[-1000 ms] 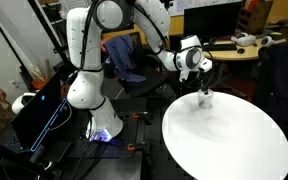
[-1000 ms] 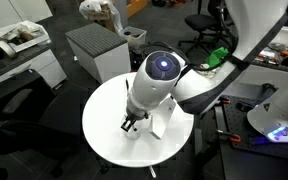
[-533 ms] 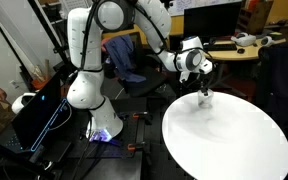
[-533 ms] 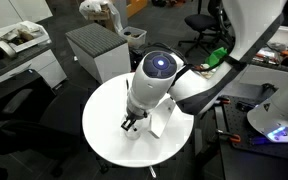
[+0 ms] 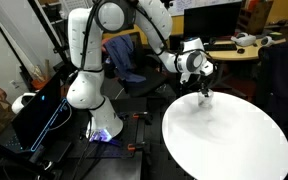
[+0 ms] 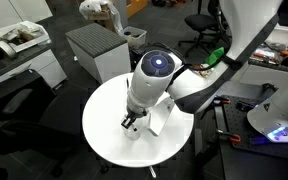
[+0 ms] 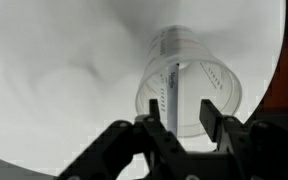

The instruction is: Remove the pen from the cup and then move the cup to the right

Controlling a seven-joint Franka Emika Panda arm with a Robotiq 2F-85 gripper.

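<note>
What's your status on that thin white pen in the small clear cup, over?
Gripper open, jaws straddling the thin white pen. Pen not yet lifted, inside the small clear cup on the round white table. Nothing in the way.

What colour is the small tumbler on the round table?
Colourless: the small clear tumbler shows best in wrist view.

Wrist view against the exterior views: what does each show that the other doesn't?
Wrist view only: the white pen standing inside the clear cup, with the gripper open right over it. Exterior views only: the whole arm; the pen cannot be made out there. Shared: the gripper low over the white table.
</note>
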